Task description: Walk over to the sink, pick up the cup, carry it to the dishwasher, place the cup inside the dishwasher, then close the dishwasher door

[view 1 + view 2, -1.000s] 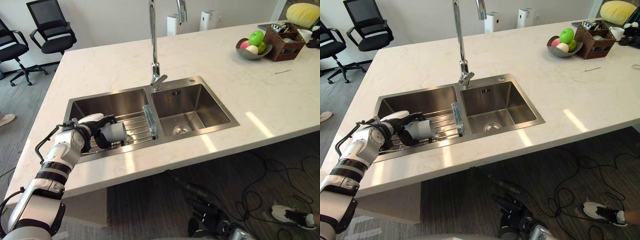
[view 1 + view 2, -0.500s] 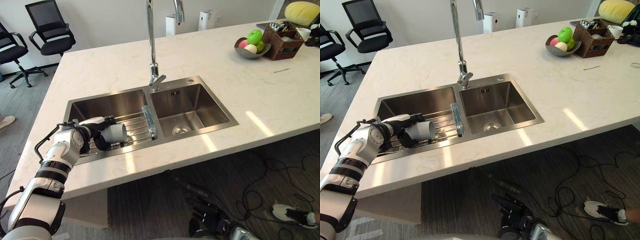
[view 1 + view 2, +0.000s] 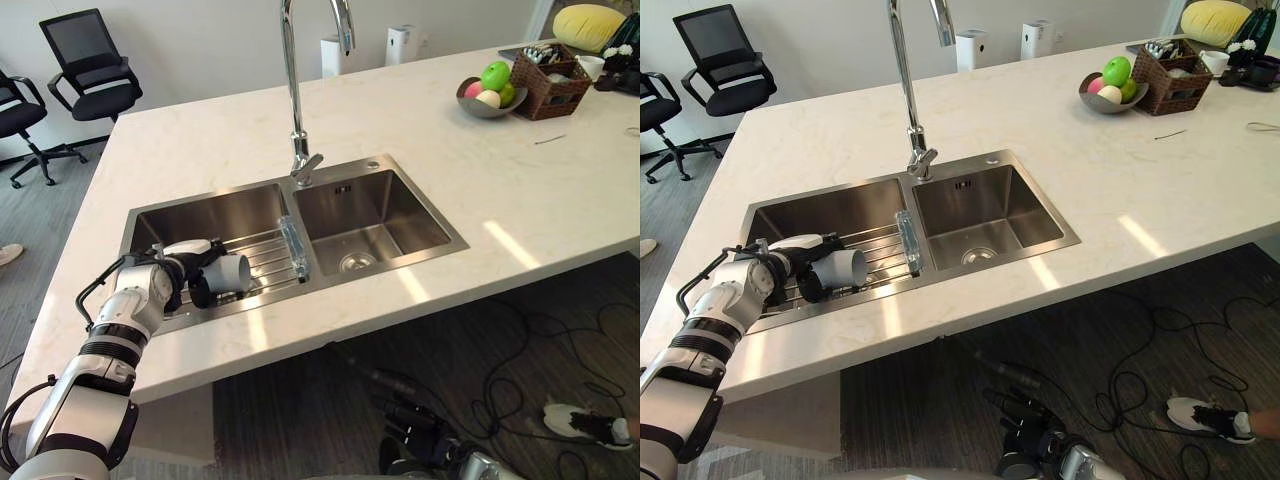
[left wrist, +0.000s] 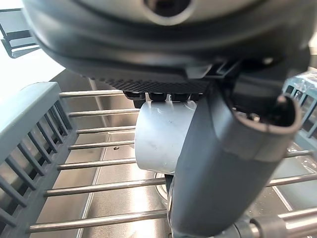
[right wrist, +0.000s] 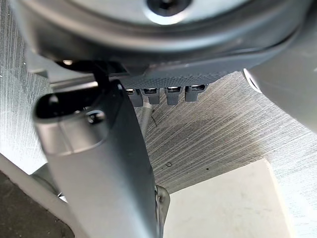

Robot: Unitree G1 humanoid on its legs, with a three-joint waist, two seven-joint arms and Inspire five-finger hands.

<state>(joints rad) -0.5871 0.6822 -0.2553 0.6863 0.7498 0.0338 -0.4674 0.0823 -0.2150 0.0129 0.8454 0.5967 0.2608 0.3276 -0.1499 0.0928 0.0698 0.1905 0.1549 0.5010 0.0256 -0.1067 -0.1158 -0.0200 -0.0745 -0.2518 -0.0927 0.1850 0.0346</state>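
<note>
Grey cup (image 3: 235,270) in hand (image 3: 192,273), near rim (image 3: 270,296)

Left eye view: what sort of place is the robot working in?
Most likely an office kitchen. A pale marble-look counter holds a double steel sink with a tall tap, a fruit bowl stands on it, and black office chairs sit beyond.

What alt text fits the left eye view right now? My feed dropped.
The robot's left hand grips a white cup lying sideways over the wire rack in the left basin of a steel double sink. A tall faucet stands behind it; a fruit bowl sits far right on the pale countertop.
</note>
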